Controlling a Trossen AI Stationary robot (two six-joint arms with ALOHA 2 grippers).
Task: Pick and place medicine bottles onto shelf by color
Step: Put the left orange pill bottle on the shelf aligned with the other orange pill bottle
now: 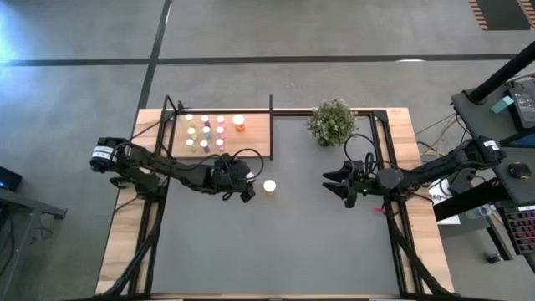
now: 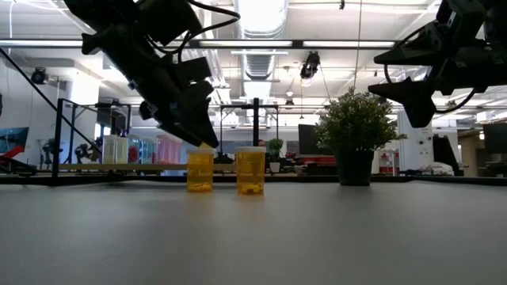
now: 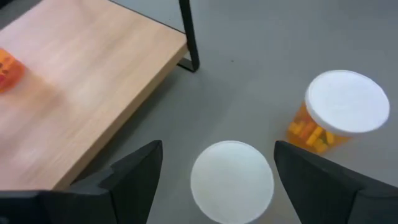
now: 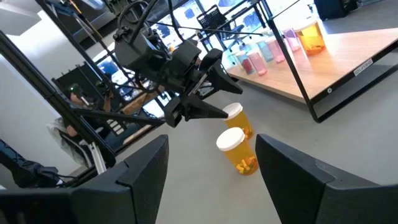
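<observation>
While the left gripper (image 3: 217,171) hangs wide open over one white-capped orange bottle (image 3: 231,181) just off the shelf's (image 1: 251,138) near edge, holding nothing, a second orange bottle (image 3: 336,112) holding yellow pills stands beside it.

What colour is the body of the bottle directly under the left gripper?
Orange, with a white cap; the bottle under the left gripper shows best in the low view.

From above, the left pincer (image 1: 246,191) hides one orange bottle (image 3: 231,180)
</observation>
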